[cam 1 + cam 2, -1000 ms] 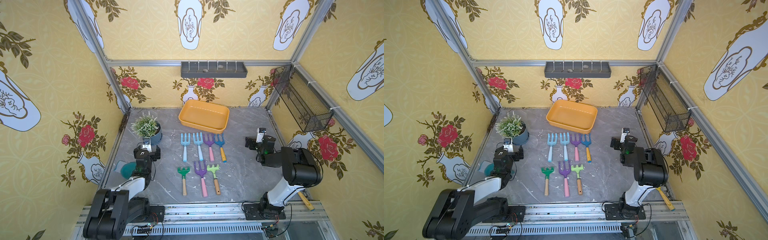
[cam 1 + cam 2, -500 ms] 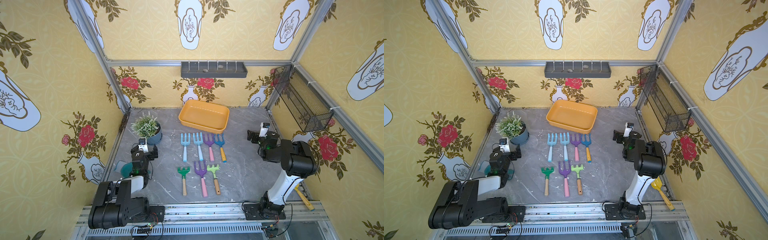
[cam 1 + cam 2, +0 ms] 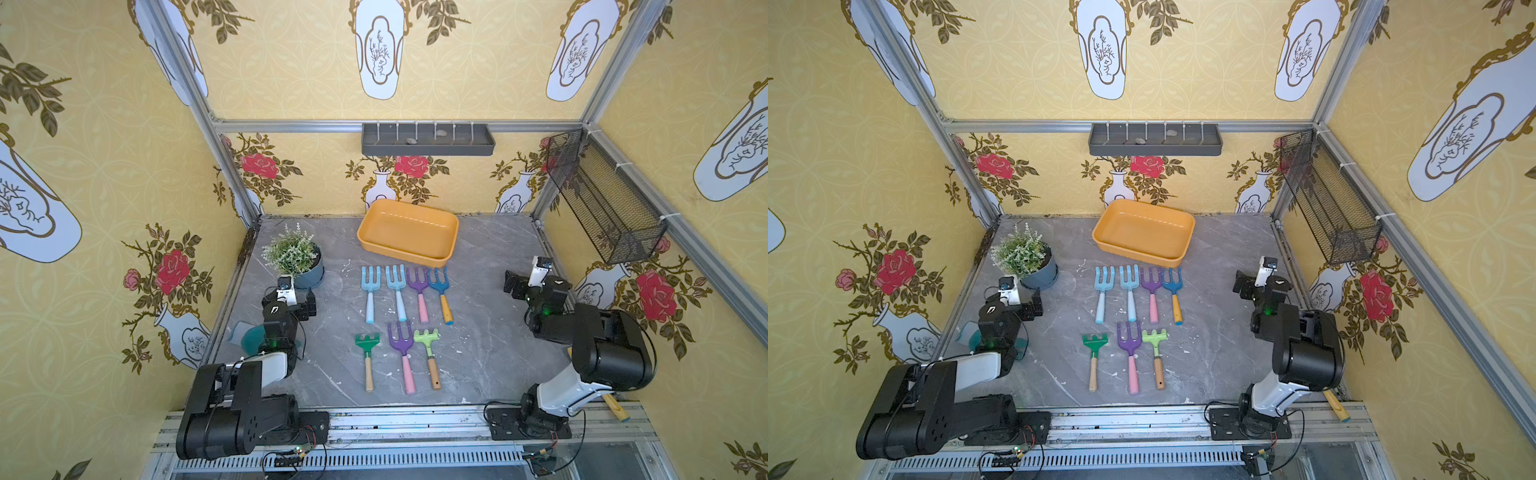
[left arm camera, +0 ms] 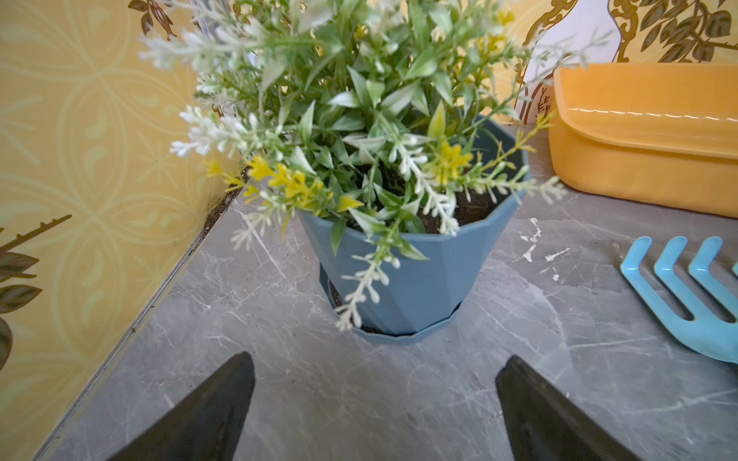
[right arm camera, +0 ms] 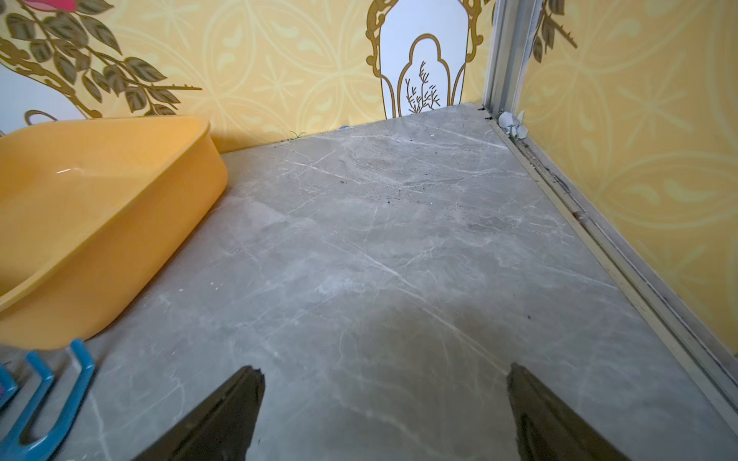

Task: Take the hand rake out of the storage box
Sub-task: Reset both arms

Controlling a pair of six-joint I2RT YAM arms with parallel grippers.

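The orange-yellow storage box (image 3: 405, 228) (image 3: 1142, 232) stands at the back middle of the grey table with nothing inside it. Several hand rakes lie in two rows in front of it, from a light blue one (image 3: 369, 291) to a light green one (image 3: 428, 353). My left gripper (image 3: 305, 303) (image 4: 375, 363) is open and holds nothing, low over the table just before the plant pot (image 4: 411, 275). My right gripper (image 3: 513, 286) (image 5: 385, 371) is open over bare table near the right wall, with the box (image 5: 100, 207) off to its side.
The blue-grey plant pot (image 3: 297, 262) stands at the back left. A teal scoop (image 3: 249, 338) lies under the left arm. A black wire basket (image 3: 602, 208) hangs on the right wall and a grey divided tray (image 3: 428, 139) on the back wall.
The left gripper has barely moved, the right gripper drifting a little toward the right wall. Both grippers stayed open. The box and rakes have not moved.
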